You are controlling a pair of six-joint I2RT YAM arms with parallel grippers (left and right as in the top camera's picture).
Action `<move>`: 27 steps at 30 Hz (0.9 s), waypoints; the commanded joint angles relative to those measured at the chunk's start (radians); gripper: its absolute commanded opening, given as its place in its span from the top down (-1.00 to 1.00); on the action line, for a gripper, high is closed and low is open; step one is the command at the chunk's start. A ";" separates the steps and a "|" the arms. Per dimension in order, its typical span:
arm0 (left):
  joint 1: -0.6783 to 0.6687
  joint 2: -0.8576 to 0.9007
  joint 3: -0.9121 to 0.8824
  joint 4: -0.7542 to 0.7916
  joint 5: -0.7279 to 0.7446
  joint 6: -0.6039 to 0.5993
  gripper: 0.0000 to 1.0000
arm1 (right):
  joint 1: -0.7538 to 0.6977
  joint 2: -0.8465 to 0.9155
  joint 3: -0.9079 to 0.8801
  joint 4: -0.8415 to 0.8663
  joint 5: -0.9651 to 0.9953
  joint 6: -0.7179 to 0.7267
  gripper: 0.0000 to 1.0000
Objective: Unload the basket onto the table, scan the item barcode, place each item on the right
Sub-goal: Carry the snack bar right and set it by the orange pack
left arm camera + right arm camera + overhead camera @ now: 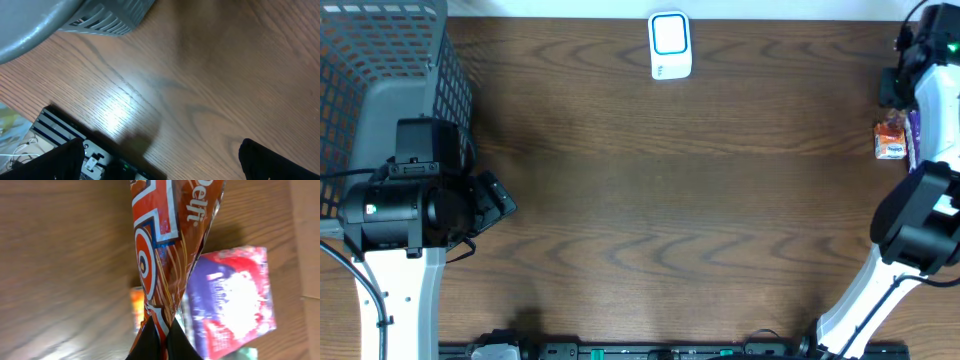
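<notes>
An orange and brown snack packet [170,245] hangs above the table, its crimped end pinched in my right gripper [162,337], which is shut on it. That arm is at the table's far right edge in the overhead view. The white barcode scanner [670,45] with a blue screen stands at the back centre, well to the left of it. My left gripper [162,165] is open and holds nothing over bare wood beside the basket, its dark fingertips [270,162] wide apart.
A grey mesh basket [380,70] fills the back left corner. Under the held packet lie a purple and red packet [230,300] and a small orange packet [890,135]. A black rail [65,130] runs along the table's front edge.
</notes>
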 commanded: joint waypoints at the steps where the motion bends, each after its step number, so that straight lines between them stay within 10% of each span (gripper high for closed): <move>1: 0.005 0.000 0.000 -0.003 -0.015 -0.010 -0.97 | -0.028 0.001 0.000 0.006 0.070 -0.078 0.98; 23: 0.005 0.000 0.000 -0.003 -0.015 -0.009 -0.96 | -0.066 0.017 -0.148 -0.001 0.207 -0.316 0.97; 27: 0.005 0.000 0.000 -0.003 -0.016 -0.010 -0.96 | -0.064 0.017 -0.148 0.009 0.207 -0.305 0.00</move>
